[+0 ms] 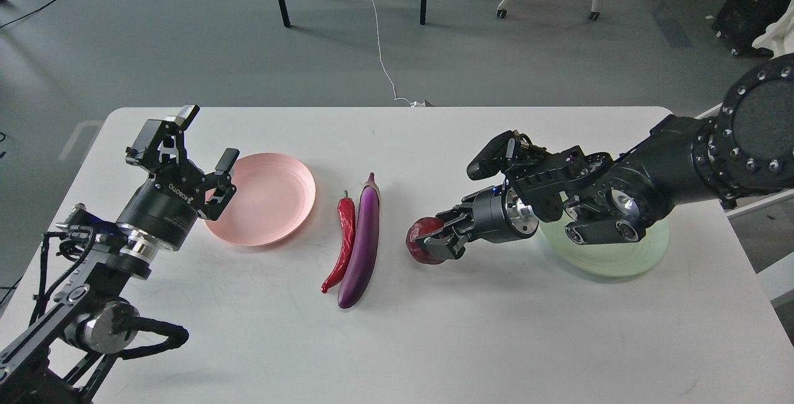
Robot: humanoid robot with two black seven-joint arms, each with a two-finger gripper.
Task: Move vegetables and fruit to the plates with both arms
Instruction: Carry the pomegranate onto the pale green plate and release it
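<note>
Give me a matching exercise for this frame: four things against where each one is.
Things:
1. pomegranate
2. pink plate
3. chili
4. green plate

Places:
A. under the right arm
B. between the right gripper's fingers
C. beside the open left gripper
D. left of the eggplant, alongside it

Pairs: 1-B, 2-C, 3-D, 4-A

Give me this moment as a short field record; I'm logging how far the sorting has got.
table: white table, holding all items
pink plate: left of centre, empty
green plate: right side, partly hidden by the right arm; contents cannot be told
chili pepper: on the table, centre, beside the eggplant
eggplant: on the table, just right of the chili pepper
pomegranate: between the right gripper's fingers
left gripper: open, empty, raised by the pink plate
right gripper: closed on the pomegranate
yellow-green fruit: not visible
</note>
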